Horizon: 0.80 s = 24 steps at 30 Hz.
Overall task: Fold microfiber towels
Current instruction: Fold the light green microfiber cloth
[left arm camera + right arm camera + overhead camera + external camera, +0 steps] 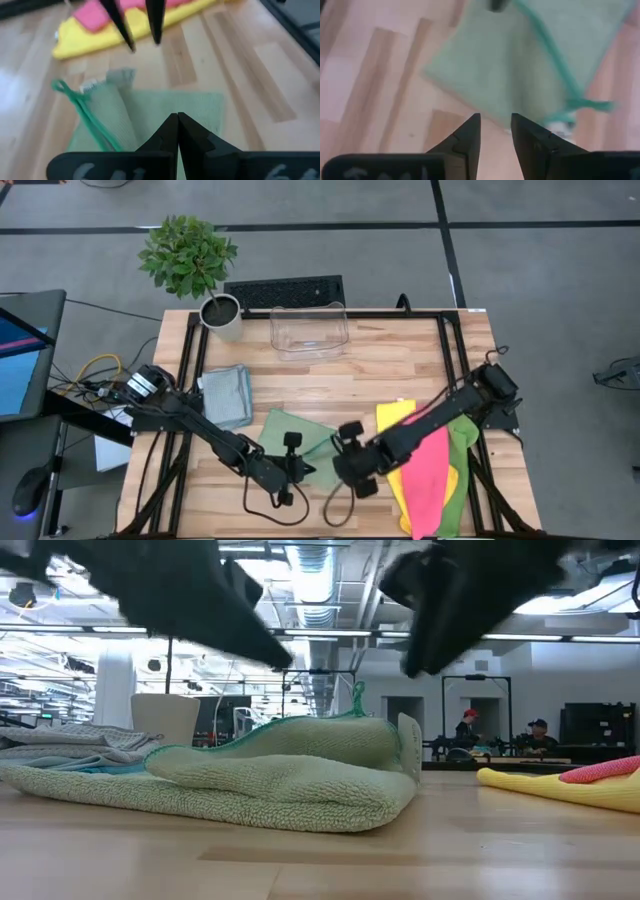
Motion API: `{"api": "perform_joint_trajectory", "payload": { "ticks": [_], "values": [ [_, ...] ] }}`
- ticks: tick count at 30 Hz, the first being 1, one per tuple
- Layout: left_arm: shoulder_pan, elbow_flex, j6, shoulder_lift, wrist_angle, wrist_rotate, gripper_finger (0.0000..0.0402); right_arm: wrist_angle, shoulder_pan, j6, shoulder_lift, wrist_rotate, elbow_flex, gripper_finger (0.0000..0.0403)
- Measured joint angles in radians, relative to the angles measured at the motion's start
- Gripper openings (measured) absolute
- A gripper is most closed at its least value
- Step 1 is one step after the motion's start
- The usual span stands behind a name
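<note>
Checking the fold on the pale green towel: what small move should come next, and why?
Probably lower the right end effector to the towel: it's open, holding nothing, above the green towel, which lies folded over. The left end effector is shut, empty.

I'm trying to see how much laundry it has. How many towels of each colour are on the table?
Pale green towel, partly folded: 1
Light blue-grey folded towels: a stack, number unclear, counted as 1
Yellow towel: 1
Pink towel: 1
Lime green towel: 1
Total: 5 colours visible
</note>
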Motion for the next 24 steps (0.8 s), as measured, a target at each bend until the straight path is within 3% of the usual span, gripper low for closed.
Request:
{"api": "perform_joint_trajectory", "payload": {
  "ticks": [12,18,24],
  "values": [
    [0.000,-0.001,-0.045,0.034,-0.003,-0.025,0.0000,0.086,-0.060,-0.020,0.011,0.027,-0.028,0.0121],
    [-0.001,-0.001,-0.087,0.034,-0.036,-0.018,0.0000,0.188,-0.126,-0.128,0.097,0.021,-0.028,0.0122],
    [-0.006,-0.001,-0.115,0.034,-0.063,-0.016,0.0000,0.262,-0.192,-0.239,0.103,0.096,-0.027,0.0119]
  ]
}}
